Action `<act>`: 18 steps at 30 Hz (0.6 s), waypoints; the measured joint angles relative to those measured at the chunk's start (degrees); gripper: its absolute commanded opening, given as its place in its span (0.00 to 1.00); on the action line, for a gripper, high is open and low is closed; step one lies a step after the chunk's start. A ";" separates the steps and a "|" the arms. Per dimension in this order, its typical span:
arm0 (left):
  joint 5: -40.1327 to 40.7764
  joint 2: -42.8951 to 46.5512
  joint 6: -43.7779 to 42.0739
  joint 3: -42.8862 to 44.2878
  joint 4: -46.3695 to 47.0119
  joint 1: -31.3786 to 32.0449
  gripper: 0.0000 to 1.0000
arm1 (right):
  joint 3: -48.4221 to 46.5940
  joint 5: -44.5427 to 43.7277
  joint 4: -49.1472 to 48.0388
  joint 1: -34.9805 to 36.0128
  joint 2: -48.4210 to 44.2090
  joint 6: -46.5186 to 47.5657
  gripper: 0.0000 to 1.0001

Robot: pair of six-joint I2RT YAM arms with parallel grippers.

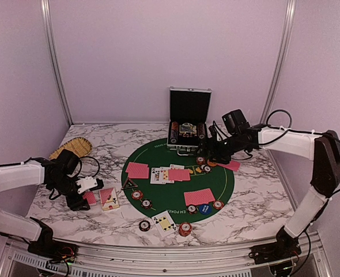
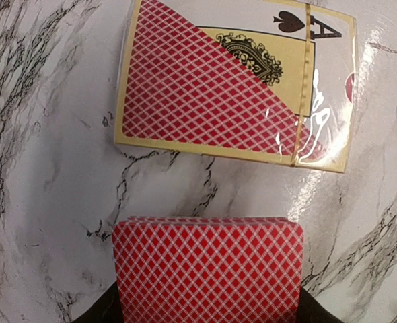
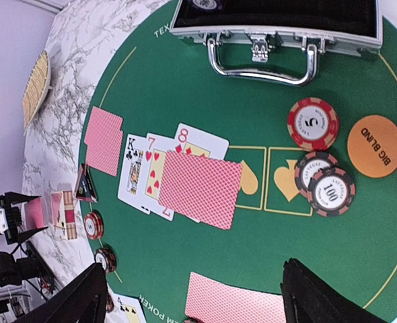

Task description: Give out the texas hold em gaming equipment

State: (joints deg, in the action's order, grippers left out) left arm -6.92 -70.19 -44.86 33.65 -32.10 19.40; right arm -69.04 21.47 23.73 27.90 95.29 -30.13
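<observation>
Your left gripper (image 1: 88, 195) sits low over the marble table (image 1: 112, 138), off the mat, jaws clamped on a deck of red-backed cards (image 2: 208, 269). Only dark slivers of its fingers show in the wrist view, so I can't tell how deep that grip goes. Just past the deck lies a clear card box (image 2: 232, 87), ace of spades showing, not touching it.

Your right gripper (image 3: 192, 279) hangs over the green mat (image 3: 185, 87), jaws wide apart, nothing between them. Under it are three face-up cards (image 3: 145, 171), king, seven, eight, with a red-backed card (image 3: 200, 188) overlapping them. To their right are a red 5 chip (image 3: 312, 124), a 100 chip (image 3: 330, 190) lapping onto a second dark chip (image 3: 307, 163), and the orange Big Blind disc (image 3: 375, 146) just beside. The open metal chip case (image 3: 272, 30) stands at the mat's far edge.
</observation>
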 measured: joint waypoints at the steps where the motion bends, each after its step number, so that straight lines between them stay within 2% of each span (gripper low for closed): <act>1: 0.00 -0.02 -0.13 -0.11 0.37 -0.02 0.00 | 0.79 -0.17 0.00 0.00 -0.44 -0.28 0.96; 3: -0.09 -0.20 -0.28 -0.13 1.14 -0.07 0.00 | 2.10 -0.74 -0.13 0.00 -1.09 -0.57 0.99; 14: -1.88 -4.02 -0.35 -0.94 5.16 -0.07 0.01 | 3.74 -4.37 -0.04 0.00 -3.98 -1.55 0.99; 18: -2.58 -5.20 -0.09 -0.28 5.62 -0.07 0.18 | 3.74 -5.22 -0.07 0.00 -4.90 -1.57 0.99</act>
State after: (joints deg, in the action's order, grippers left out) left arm -9.50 -75.40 -44.95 33.36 -26.48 19.33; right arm -65.30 16.25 23.66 27.90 90.39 -31.70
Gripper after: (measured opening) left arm 0.651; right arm 0.990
